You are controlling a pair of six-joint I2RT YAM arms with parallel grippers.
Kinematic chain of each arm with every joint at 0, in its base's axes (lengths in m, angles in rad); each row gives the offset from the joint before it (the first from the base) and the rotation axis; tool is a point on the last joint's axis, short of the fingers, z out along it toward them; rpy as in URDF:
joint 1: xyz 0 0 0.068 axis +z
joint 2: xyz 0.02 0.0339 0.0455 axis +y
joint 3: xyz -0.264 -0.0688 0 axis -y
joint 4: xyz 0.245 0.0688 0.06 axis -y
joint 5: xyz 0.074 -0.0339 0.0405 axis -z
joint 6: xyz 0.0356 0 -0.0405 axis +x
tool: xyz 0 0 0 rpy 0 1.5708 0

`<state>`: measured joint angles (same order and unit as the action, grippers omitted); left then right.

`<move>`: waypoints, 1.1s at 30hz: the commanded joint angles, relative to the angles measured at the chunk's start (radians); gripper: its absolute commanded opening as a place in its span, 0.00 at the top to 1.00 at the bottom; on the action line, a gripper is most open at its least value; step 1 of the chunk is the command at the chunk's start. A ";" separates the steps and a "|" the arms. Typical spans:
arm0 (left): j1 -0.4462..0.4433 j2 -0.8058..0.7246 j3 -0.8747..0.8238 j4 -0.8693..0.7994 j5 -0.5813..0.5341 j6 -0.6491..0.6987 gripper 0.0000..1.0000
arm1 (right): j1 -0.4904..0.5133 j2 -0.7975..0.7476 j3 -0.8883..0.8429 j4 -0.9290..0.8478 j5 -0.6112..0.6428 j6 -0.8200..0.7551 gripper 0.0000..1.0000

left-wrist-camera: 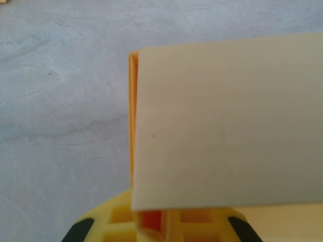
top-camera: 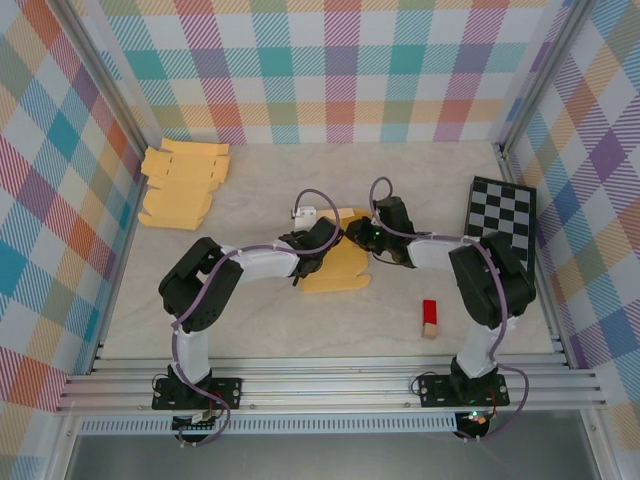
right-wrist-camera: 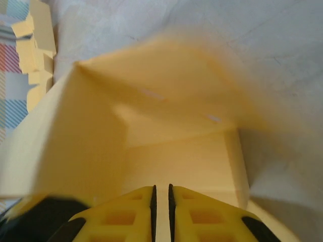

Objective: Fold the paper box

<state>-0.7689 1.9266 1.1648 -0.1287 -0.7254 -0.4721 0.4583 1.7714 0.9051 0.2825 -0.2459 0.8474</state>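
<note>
Top external: box [top-camera: 335, 275] at frame centre, both arms meeting over it; stack [top-camera: 185, 185] of flat blanks at upper left and red block [top-camera: 430, 318] at lower right, both well apart from it.
Left gripper [left-wrist-camera: 151, 222]: closed on a pale box panel; the panel edge runs into the jaws at the bottom of the left wrist view.
Right gripper [right-wrist-camera: 161, 194]: jaws nearly together with a thin slit and nothing in it; tips sit at the mouth of the half-raised box.
Box state: partly formed, walls up at frame left and back, top of frame blurred; my read is not locked yet.
Risk 1: right tips push in while only one thin panel is clamped, so the panel may slip out or crease.
Risk 2: free walls may spring flat once pressure goes.
Risk 3: arms crowded at centre may bump, or drag the box across the table [left-wrist-camera: 60, 101].
Risk 4: a hard push may tear a fold.
</note>
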 commanded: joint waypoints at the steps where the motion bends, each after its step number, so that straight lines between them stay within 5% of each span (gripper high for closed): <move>1: 0.004 0.029 0.020 -0.048 0.015 0.018 1.00 | -0.015 -0.107 0.007 -0.156 -0.001 -0.130 0.82; 9: 0.005 0.027 0.016 -0.042 0.023 0.020 1.00 | -0.134 -0.277 0.060 -0.432 0.097 -0.355 0.77; 17: 0.005 0.021 0.007 -0.028 0.038 0.033 1.00 | -0.291 -0.183 0.169 -0.514 0.228 -0.659 0.62; 22: 0.006 0.019 0.003 -0.022 0.040 0.036 1.00 | -0.290 -0.029 0.244 -0.518 0.095 -0.861 0.56; 33: 0.005 0.022 0.006 -0.017 0.046 0.037 1.00 | -0.238 0.165 0.469 -0.761 -0.151 -1.008 0.50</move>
<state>-0.7689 1.9293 1.1751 -0.1238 -0.6964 -0.4671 0.1848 1.9125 1.3216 -0.3744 -0.2901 -0.0734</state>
